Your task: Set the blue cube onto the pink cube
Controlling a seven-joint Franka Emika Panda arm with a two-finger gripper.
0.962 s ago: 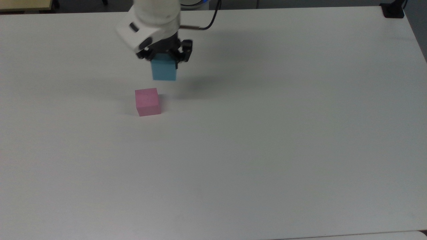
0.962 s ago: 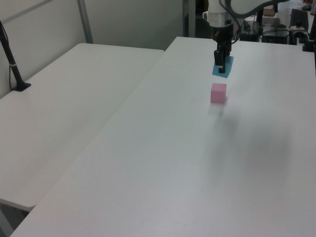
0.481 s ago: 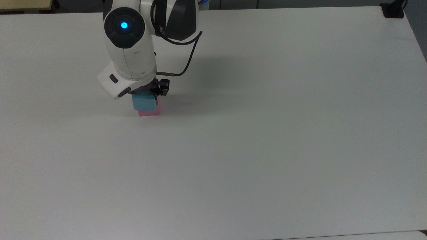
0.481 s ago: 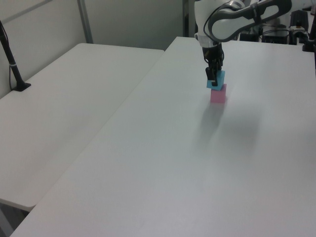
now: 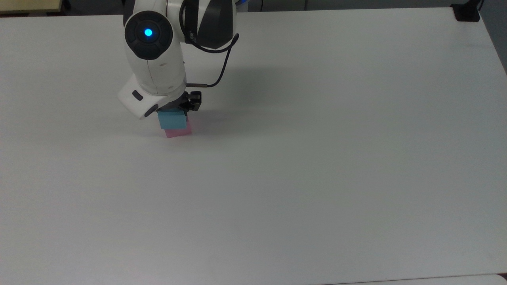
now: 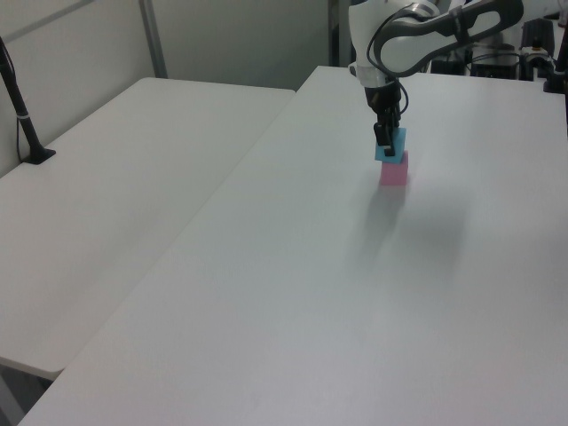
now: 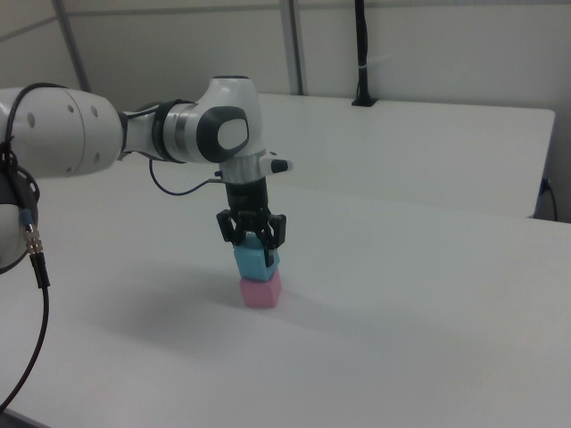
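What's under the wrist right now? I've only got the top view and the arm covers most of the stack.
Observer: In the right view, the blue cube sits on top of the pink cube, with no gap showing between them.
Operator: Centred?
Observer: Not quite. In the right view it is offset slightly toward the right view's left, so a strip of the pink top shows.
Operator: Is the gripper clear of it?
Observer: No. In the right view the gripper straddles the upper part of the blue cube and sits well above the pink one.
Operator: Is the pink cube flat?
Observer: Yes. The left view shows it flat on the table.
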